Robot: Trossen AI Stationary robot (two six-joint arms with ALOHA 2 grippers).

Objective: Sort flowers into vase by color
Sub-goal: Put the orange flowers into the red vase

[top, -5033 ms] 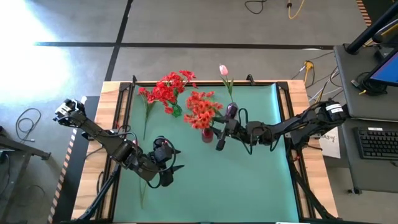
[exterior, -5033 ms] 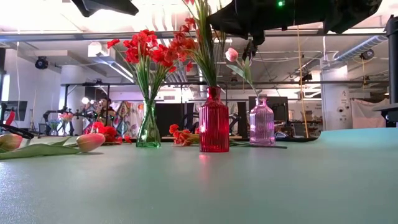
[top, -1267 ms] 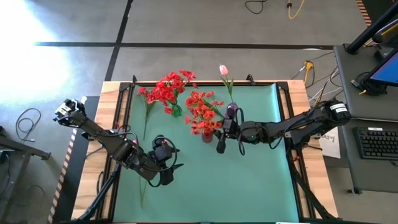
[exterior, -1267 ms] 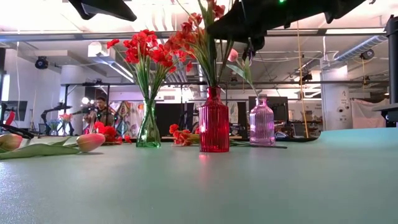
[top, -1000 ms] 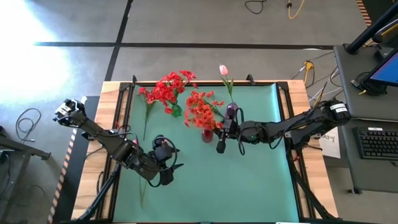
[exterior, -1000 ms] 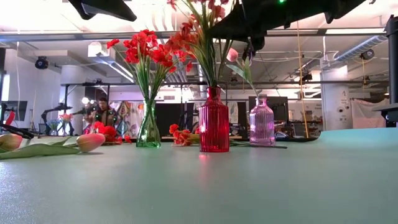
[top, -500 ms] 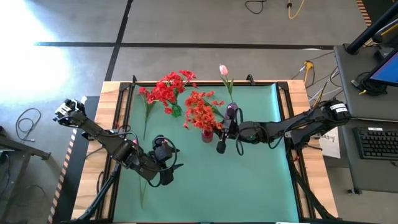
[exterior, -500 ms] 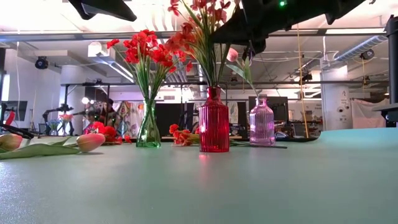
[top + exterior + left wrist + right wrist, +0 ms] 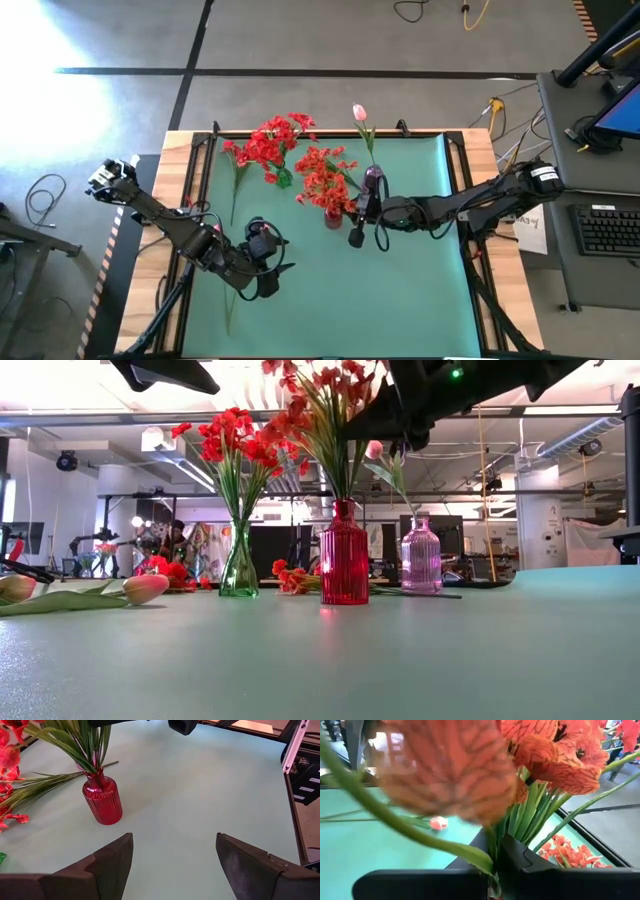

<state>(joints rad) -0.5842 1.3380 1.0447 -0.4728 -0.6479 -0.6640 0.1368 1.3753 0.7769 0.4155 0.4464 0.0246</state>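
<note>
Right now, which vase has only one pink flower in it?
The pink vase, farthest right in the low view, holds a single pink tulip. The green vase and red vase hold bushy red bunches.

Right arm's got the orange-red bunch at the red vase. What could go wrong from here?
The right gripper is shut on the orange-red bunch whose stems sit in the narrow-necked red vase; a sideways pull could tip it. The pink vase stands close beside, so the arm might knock it.

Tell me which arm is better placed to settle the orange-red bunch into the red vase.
The right. Its gripper is already at the orange-red bunch above the red vase. The left gripper is open, empty and waits apart from the vase.
</note>
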